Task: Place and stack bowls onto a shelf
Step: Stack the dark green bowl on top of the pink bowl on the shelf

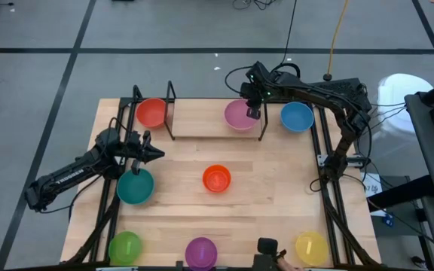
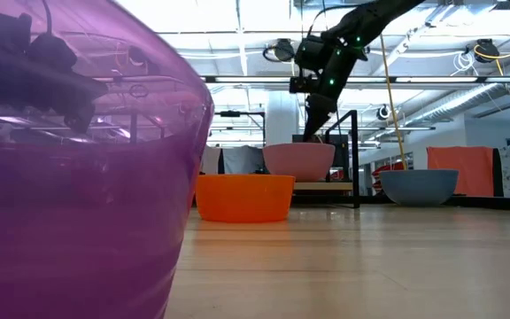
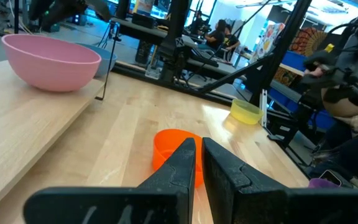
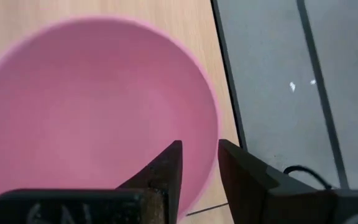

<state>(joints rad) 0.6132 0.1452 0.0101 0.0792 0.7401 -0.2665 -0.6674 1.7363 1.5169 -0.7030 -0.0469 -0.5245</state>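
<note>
Your right gripper (image 1: 253,113) hangs directly over the pink bowl (image 1: 240,114), which sits at the shelf's (image 1: 202,119) right end. Its fingers are slightly parted astride the rim, but contact is hidden. Left gripper (image 1: 157,155), clenched and empty, waits near the teal bowl (image 1: 135,187).

Right gripper (image 1: 254,113) at pink bowl (image 1: 239,114) rim, pointing down, fingers slightly parted. Left gripper (image 1: 155,154) well left of it, horizontal, fingers nearly together.
</note>
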